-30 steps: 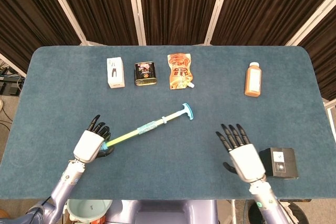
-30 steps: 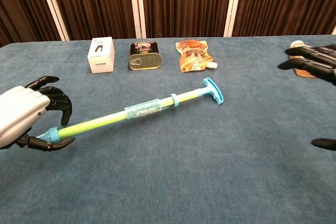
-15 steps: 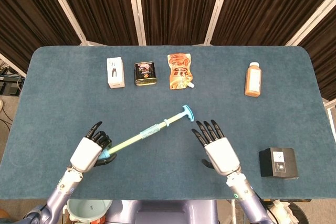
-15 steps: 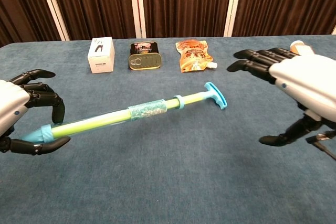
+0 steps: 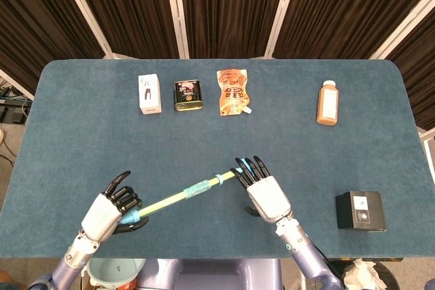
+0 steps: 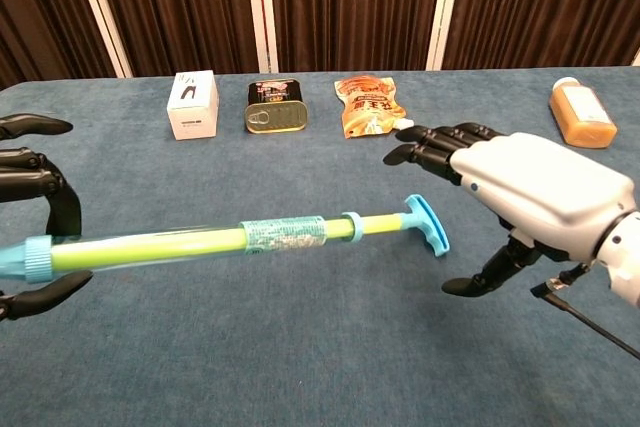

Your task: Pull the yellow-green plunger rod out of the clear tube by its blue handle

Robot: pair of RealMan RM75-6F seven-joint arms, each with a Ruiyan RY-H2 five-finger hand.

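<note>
Here the left hand (image 5: 107, 210) grips the near-left end of the clear tube (image 6: 190, 244), holding it lifted off the blue table (image 5: 81, 134) and slanting toward the far right. The yellow-green plunger rod (image 6: 384, 224) sits mostly inside the tube, its blue handle (image 6: 426, 226) at the right end. The right hand (image 6: 520, 190) hovers just beside that handle, fingers spread, holding nothing.
</note>
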